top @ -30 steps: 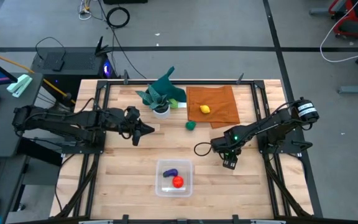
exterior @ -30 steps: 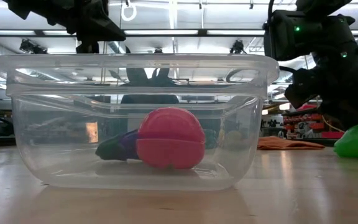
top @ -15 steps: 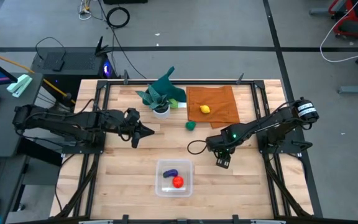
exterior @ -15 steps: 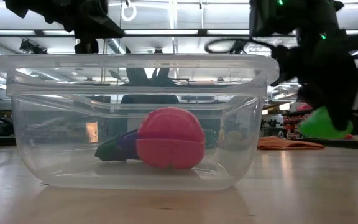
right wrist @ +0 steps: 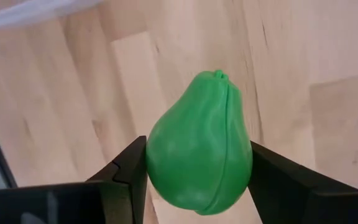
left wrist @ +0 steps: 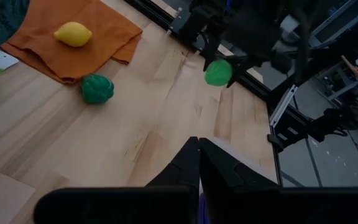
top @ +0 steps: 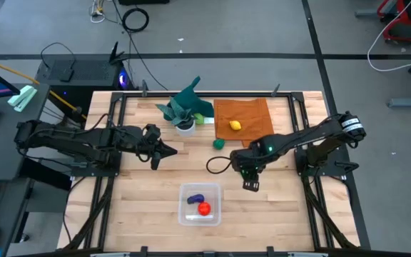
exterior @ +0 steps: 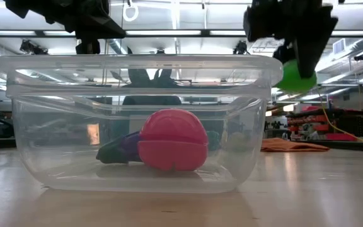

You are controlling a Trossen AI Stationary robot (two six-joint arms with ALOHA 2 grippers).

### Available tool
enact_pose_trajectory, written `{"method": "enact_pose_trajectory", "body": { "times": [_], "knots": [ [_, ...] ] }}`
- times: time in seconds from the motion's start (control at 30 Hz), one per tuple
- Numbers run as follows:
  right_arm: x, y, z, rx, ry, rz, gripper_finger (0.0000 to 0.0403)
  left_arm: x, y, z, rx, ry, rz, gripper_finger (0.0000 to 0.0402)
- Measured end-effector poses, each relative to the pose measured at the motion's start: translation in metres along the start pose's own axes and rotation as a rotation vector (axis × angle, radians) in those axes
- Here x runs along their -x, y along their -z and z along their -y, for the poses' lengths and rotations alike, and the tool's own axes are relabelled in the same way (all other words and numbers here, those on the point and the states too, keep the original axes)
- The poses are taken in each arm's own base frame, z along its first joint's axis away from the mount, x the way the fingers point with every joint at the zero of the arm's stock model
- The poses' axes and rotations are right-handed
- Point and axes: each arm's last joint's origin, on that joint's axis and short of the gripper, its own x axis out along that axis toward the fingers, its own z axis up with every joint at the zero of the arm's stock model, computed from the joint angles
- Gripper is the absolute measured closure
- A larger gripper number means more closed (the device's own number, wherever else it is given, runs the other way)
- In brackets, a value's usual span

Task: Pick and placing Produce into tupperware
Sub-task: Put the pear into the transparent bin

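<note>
The right gripper [top: 250,185], at centre-right of the high view, clamps a light green pear [right wrist: 199,147] above the table, right of the tupperware [top: 200,204]. Released early, it could miss the box. The left gripper [top: 155,155], centre-left, waits closed.

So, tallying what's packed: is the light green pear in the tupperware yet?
Not yet: the right gripper holds the pear above the table, beside the tupperware.

Wooden table [top: 148,207]: tupperware [top: 200,203], orange cloth [top: 245,119], potted plant [top: 185,108], dark green produce [top: 220,143].
</note>
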Motion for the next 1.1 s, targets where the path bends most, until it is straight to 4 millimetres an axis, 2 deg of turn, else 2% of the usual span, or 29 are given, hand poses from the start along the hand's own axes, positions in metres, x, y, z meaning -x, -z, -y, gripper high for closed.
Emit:
{"method": "enact_pose_trajectory", "body": {
  "times": [0.27, 0.6, 0.83, 1.1],
  "knots": [
    [0.025, -0.016, -0.010, 0.116, -0.028, 0.065, 0.0225, 0.000, 0.001, 0.001, -0.042, 0.038, -0.027, 0.0378],
    [0.014, -0.070, -0.028, 0.221, -0.036, 0.048, 0.0225, 0.000, 0.002, 0.000, -0.066, 0.029, -0.038, 0.0380],
    [0.010, -0.103, -0.040, 0.236, -0.051, 0.091, 0.0224, 0.001, -0.007, -0.013, -0.061, -0.034, -0.004, 0.0366],
    [-0.005, -0.126, -0.067, 0.277, -0.080, 0.093, 0.0225, 0.007, -0.014, -0.018, -0.044, -0.010, 0.015, 0.0362]
  ]
}}
